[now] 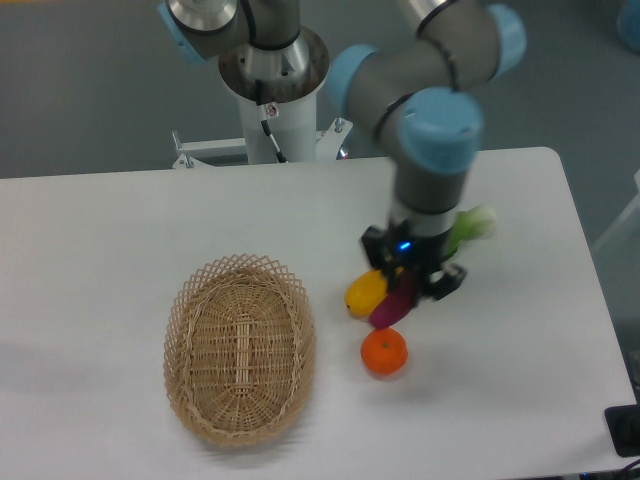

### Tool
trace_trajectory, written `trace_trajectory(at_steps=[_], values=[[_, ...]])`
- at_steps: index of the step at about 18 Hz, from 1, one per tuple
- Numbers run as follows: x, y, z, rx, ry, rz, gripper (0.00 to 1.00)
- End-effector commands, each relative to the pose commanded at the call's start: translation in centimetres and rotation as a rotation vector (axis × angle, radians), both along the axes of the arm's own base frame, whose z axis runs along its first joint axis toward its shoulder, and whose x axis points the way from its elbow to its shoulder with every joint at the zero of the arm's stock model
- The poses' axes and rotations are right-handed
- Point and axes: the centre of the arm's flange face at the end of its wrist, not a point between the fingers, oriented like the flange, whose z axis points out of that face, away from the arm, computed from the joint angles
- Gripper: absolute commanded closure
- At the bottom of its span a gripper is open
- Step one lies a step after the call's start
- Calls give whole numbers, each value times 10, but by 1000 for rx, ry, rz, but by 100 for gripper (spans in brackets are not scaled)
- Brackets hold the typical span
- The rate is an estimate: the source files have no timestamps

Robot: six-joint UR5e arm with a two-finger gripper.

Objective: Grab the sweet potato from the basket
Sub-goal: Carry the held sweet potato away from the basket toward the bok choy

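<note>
The magenta-purple sweet potato (391, 306) is outside the basket, to its right, beside a yellow fruit (365, 292). My gripper (410, 278) points straight down over the sweet potato's upper end. Its jaws straddle that end and look closed on it, though the wrist hides the fingertips. The sweet potato hangs well above the table. The tan wicker basket (240, 415) sits at the front left of the table and holds nothing.
An orange (384, 352) lies just in front of the sweet potato. A green and white vegetable (474, 224) lies behind the gripper to the right. The arm's white base (272, 110) stands at the table's back edge. A black object (625, 430) is at the front right corner.
</note>
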Motion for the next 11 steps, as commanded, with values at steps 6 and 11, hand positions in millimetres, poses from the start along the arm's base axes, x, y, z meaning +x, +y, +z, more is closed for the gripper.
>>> trace_trajectory(at_steps=[6,11], values=[[-14,-14,1,-1,14,-28,64],[-14,-13,5,2,21,-30,64]])
